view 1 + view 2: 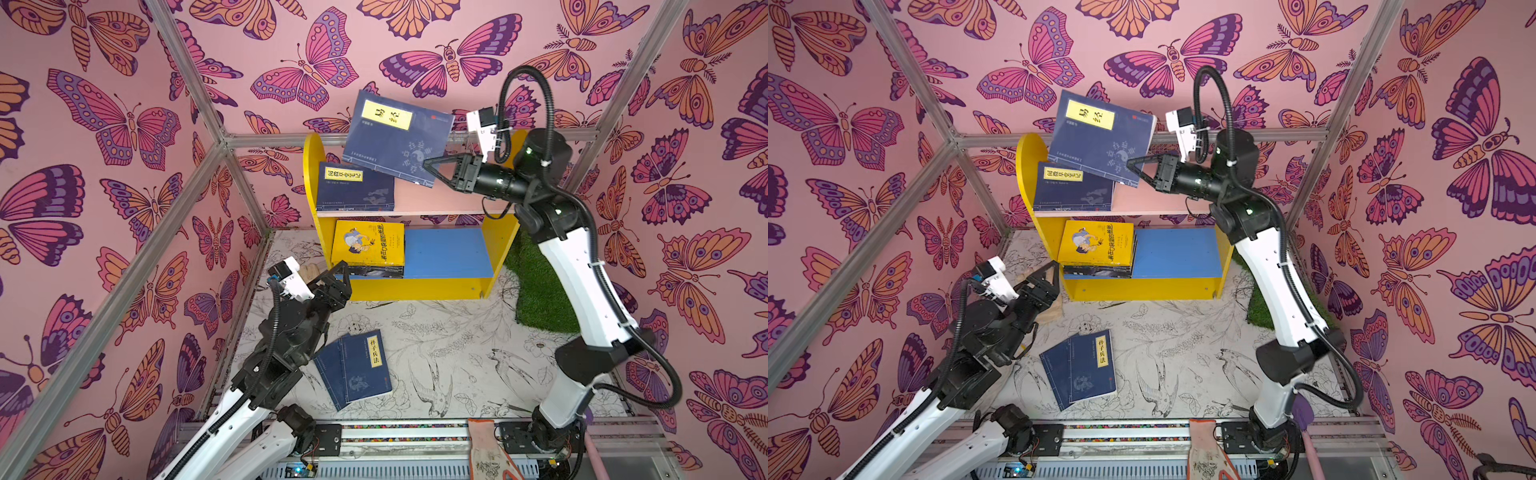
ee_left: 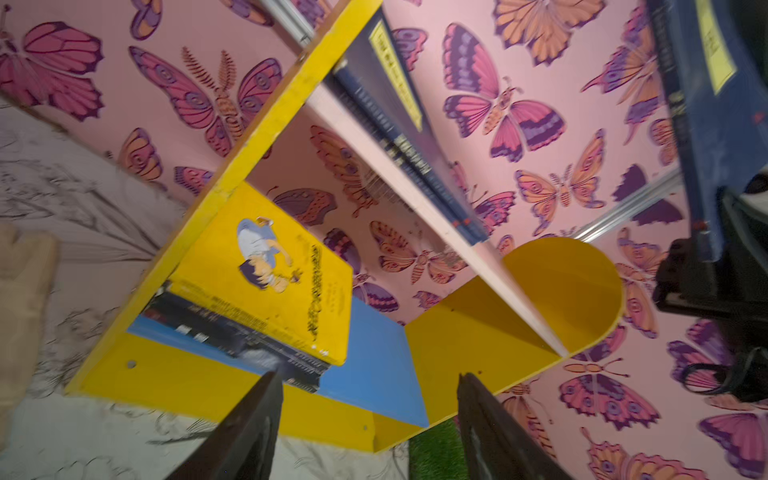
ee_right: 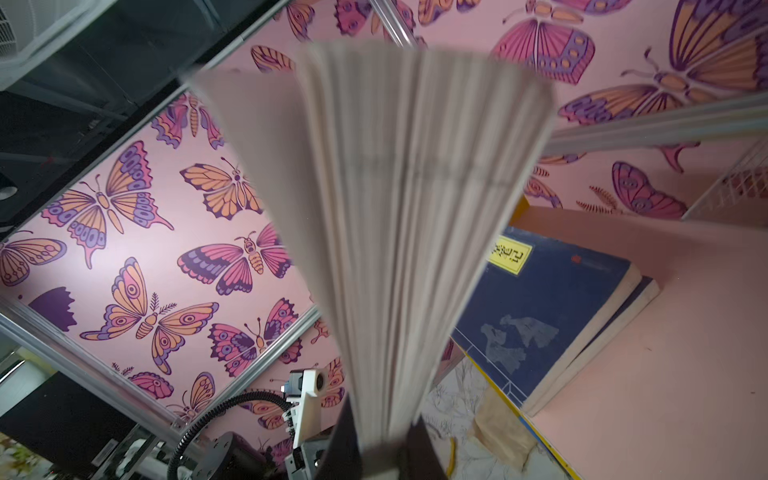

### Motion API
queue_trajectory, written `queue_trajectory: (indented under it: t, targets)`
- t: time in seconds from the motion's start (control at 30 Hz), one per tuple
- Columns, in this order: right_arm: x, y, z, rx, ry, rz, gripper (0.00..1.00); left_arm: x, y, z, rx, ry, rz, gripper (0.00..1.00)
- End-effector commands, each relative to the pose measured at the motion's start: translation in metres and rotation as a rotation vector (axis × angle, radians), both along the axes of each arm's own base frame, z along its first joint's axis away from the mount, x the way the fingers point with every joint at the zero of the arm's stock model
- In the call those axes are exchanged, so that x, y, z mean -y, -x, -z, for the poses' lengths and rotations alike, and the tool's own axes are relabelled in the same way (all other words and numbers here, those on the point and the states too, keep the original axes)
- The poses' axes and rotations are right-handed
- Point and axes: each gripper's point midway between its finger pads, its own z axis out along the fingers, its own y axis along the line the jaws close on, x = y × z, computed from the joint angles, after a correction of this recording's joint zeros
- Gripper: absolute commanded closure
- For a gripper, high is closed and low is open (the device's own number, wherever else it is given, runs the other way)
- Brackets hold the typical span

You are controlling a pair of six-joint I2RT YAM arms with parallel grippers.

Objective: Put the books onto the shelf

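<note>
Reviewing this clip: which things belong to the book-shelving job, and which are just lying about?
Job: shelf; navy book in the right gripper; navy books on the upper board; yellow-topped stack on the lower board; two navy books on the mat.
Lying about: beige front-rail glove; beige shelf-side glove; green turf patch.

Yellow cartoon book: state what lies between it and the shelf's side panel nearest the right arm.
Nothing: only bare blue lower board runs from the yellow cartoon book to that side panel, as both top views show.
</note>
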Motion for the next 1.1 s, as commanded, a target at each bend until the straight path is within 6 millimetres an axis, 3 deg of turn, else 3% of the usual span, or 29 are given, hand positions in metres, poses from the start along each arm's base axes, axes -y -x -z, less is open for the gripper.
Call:
queue_trajectory:
  t: [0.0,0.13,0.4,1.07]
  targets:
    - [-0.011,0.004,0.002,-0.048,0.003,-0.103,1.0,-0.008,0.003,0.041,-0.131,-0.067,-0.04,0.32]
    - [-0.021,-0.013,0.005,-0.094,-0.046,-0.135,1.0,-0.003,0.002,0.053,-0.17,-0.068,-0.024,0.32]
    - [-0.045,-0.033,0.046,-0.166,-0.003,-0.149,1.0,0.009,-0.003,0.064,-0.217,-0.055,0.013,0.33]
    - [-0.075,-0.045,0.088,-0.201,0.059,-0.165,0.98,0.02,-0.007,0.079,-0.274,-0.031,0.037,0.34]
